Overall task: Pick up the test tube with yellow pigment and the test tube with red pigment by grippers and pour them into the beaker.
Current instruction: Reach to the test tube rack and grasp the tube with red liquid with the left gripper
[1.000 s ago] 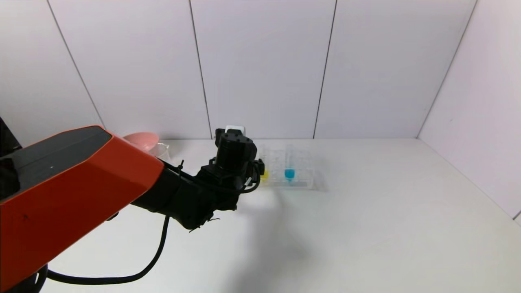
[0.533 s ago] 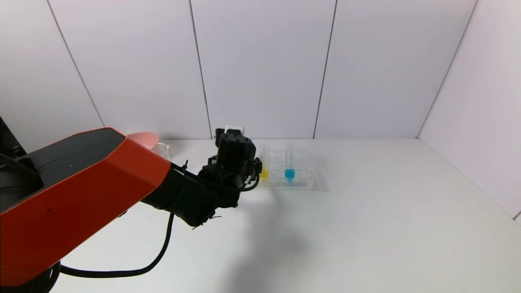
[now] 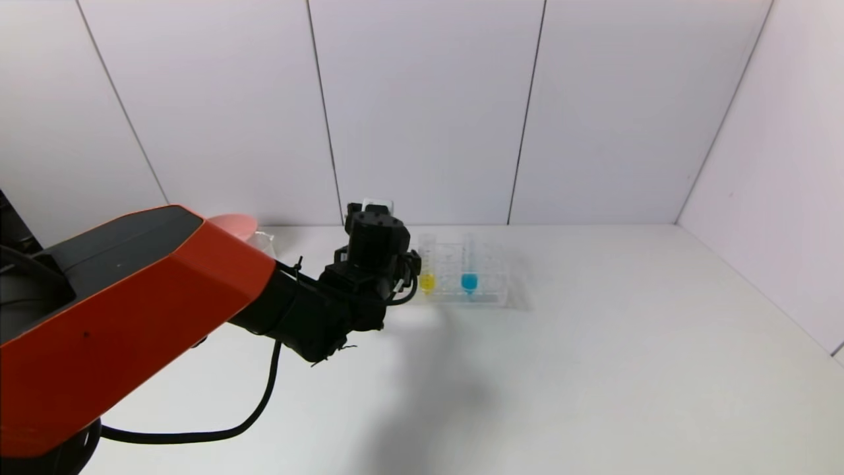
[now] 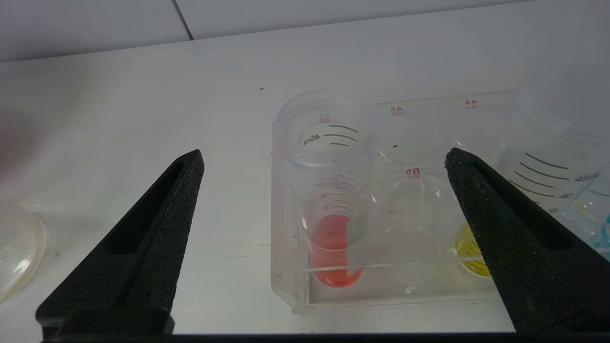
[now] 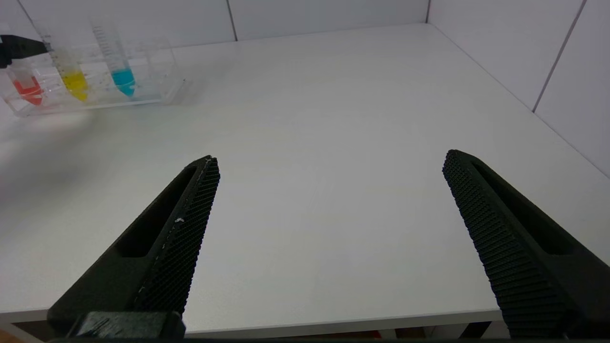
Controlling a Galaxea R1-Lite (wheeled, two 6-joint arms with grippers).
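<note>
Left wrist view: left gripper [image 4: 324,162] spread wide, straddling the red tube [image 4: 329,190], which stands upright in the end hole of the rack [image 4: 290,267]; nothing pinched yet. Yellow tube [image 3: 427,267] sits in the same rack, beside the blue tube [image 3: 469,264]. Beaker [image 3: 264,241] well apart, by the pink bowl [image 3: 231,223]. Step looks like reach-to-grasp; next: advance, centre on the tube, close. Right gripper [image 5: 329,166] spread too, idle over bare table [image 5: 333,119].

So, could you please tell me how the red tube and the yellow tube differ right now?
The red tube holds red liquid; the yellow tube holds yellow. The red tube sits centred between the open left tool's tips; the yellow tube stands two holes over, beside one tip. Both stand in the clear rack, untouched.
</note>
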